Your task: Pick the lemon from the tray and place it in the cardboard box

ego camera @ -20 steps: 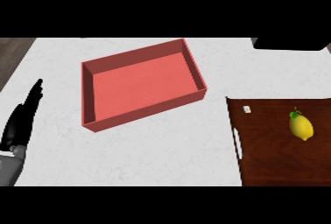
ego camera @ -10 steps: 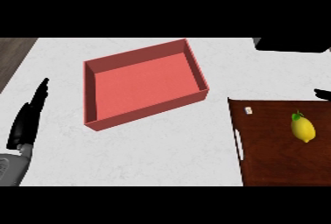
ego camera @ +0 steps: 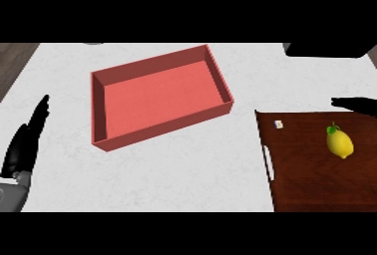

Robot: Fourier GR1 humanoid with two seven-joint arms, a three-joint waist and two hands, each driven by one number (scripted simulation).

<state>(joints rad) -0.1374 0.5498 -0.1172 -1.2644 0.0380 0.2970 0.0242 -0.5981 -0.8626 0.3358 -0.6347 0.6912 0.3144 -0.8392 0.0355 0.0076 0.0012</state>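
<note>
A yellow lemon (ego camera: 339,143) with a small green leaf at its top lies on the dark brown wooden tray (ego camera: 309,189) at the right side of the white desk (ego camera: 184,174), toward the tray's far right part and apart from its edges. A tiny pale tag (ego camera: 280,124) sits near the tray's upper left corner, and a slim white handle (ego camera: 269,162) runs along its left edge. The open red box (ego camera: 99,107), set at a slant, stands to the tray's upper left, well apart from the lemon, with nothing inside. The right hand (ego camera: 357,105) shows at the view's right edge just above the tray's far rim, only dark tips visible; whether its fingers are spread or curled cannot be told. The left hand (ego camera: 26,142) rests at the left edge, fingers straight and together, pointing up, holding nothing.
</note>
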